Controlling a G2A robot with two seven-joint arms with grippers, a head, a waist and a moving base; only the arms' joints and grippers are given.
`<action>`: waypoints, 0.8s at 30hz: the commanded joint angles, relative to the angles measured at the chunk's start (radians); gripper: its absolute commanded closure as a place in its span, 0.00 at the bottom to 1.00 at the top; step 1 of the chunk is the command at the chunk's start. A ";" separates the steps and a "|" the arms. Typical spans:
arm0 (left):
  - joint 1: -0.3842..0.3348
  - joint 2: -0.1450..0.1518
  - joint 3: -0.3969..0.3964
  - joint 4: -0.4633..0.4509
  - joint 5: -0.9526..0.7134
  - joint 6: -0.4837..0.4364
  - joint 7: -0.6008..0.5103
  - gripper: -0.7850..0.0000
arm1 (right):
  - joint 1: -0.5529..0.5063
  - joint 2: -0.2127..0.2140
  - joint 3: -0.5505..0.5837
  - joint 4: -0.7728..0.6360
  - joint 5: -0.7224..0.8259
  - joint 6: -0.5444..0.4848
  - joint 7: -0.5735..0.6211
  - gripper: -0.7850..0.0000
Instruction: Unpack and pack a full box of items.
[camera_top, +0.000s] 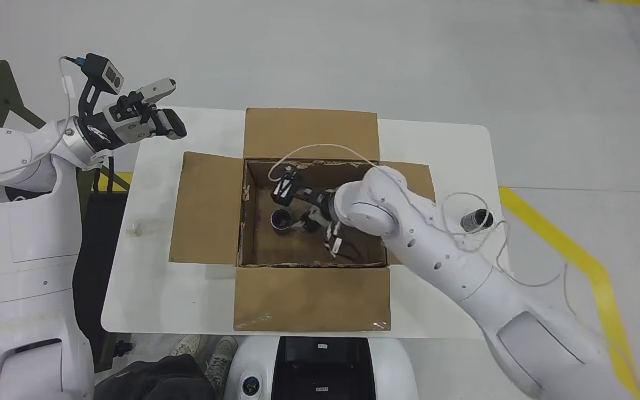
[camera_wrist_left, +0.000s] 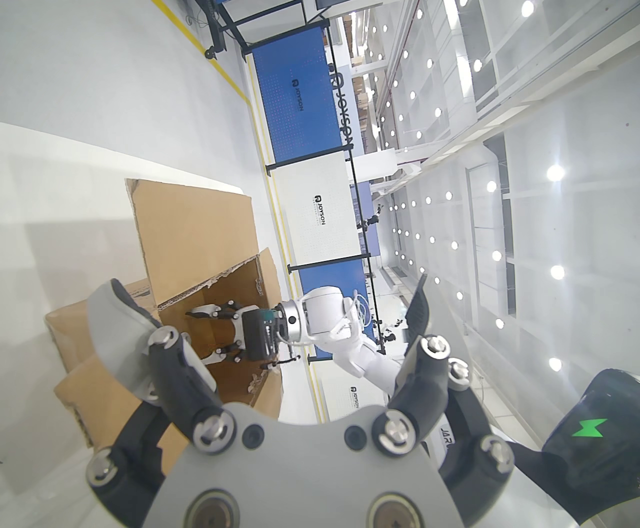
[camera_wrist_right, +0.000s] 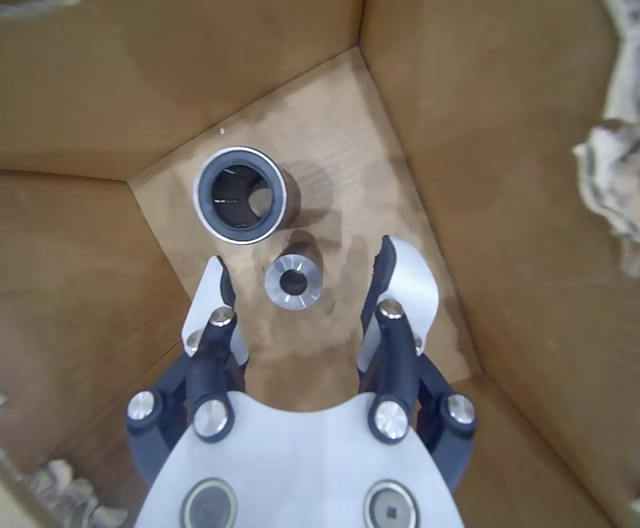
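**Top view.** Open cardboard box (camera_top: 212, 205) at centre of white table (camera_top: 150, 300), all four flaps folded outward. Right arm entering from 4 o'clock, elbow over the 3 o'clock flap, forearm angled down into the cavity. Right gripper (camera_top: 304, 211) inside, toward the 9 o'clock wall, just beside the large sleeve (camera_top: 283, 218) on the box floor. Left arm at 10 o'clock, raised, with left gripper (camera_top: 165, 120) level near the table's 10 o'clock corner, well apart from the box. Short dark-ended cylinder (camera_top: 478, 218) on the table at 3 o'clock of the box, beside the right forearm.

**Left wrist view.** Left gripper (camera_wrist_left: 267, 297) with fingers spread wide, nothing between them. Box (camera_wrist_left: 200, 235) farther off, right gripper (camera_wrist_left: 212, 335) at its opening.

**Right wrist view.** Wrist pointing down into the box (camera_wrist_right: 475, 150). Right gripper (camera_wrist_right: 302, 260) with fingers spread, holding nothing. Small bushing (camera_wrist_right: 292, 282) upright on the box floor, bore up, between the fingers and untouched by either. Large sleeve (camera_wrist_right: 240, 200) upright just beside the small bushing, nearer a floor corner; whether the two touch: cannot tell.
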 joint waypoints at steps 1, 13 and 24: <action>0.000 0.000 0.000 0.000 0.000 0.000 0.000 0.00 | -0.030 0.016 0.031 -0.067 -0.016 0.007 0.028 0.20; 0.000 0.000 0.000 0.000 0.000 0.000 0.000 0.00 | -0.224 0.095 0.236 -0.400 -0.095 0.017 0.086 0.16; 0.000 0.000 0.000 0.000 0.000 0.000 0.000 0.00 | -0.454 0.156 0.462 -0.634 -0.160 0.021 0.082 0.13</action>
